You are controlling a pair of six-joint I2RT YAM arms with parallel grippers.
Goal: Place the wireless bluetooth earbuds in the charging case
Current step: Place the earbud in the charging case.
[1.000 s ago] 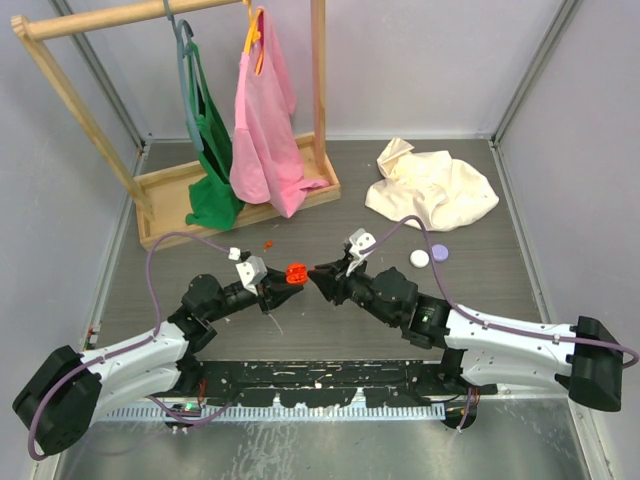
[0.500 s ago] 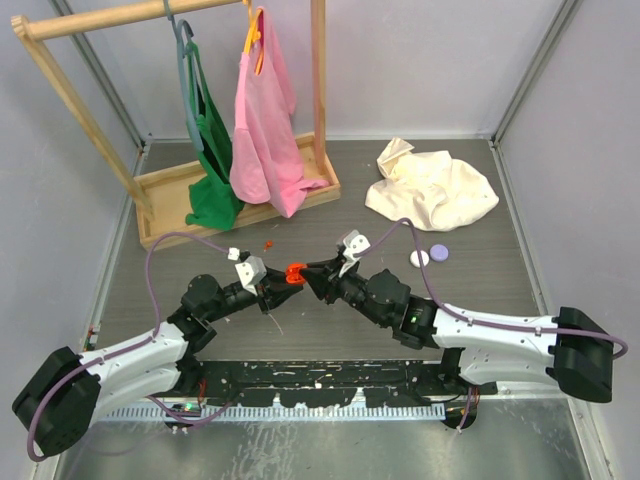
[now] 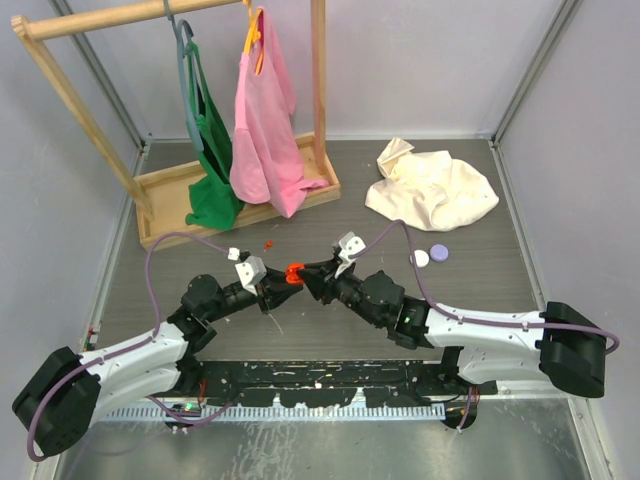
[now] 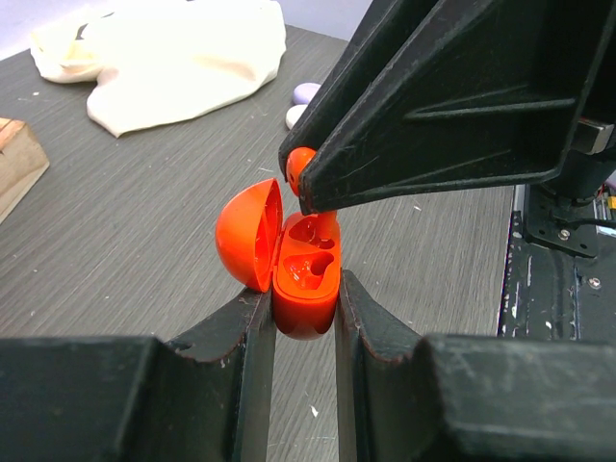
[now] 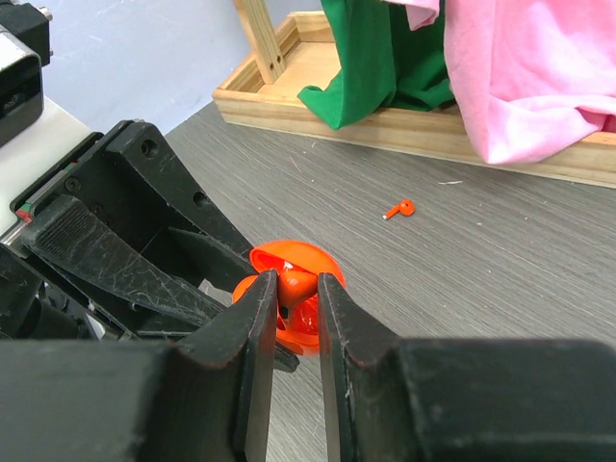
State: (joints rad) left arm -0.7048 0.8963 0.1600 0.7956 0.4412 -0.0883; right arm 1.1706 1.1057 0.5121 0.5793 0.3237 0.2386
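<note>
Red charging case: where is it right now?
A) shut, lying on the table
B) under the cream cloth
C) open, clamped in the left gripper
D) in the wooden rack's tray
C: in the left wrist view the left gripper clamps the red charging case, hinged open.

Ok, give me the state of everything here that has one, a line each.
charging case, lid open, clamped at its base
left gripper, shut on the charging case
right gripper, shut on the held earbud
held earbud, at the case's opening, not seated
loose earbud, lying on the table
pink garment, hanging
green garment, hanging
cream cloth, crumpled on the table
</note>
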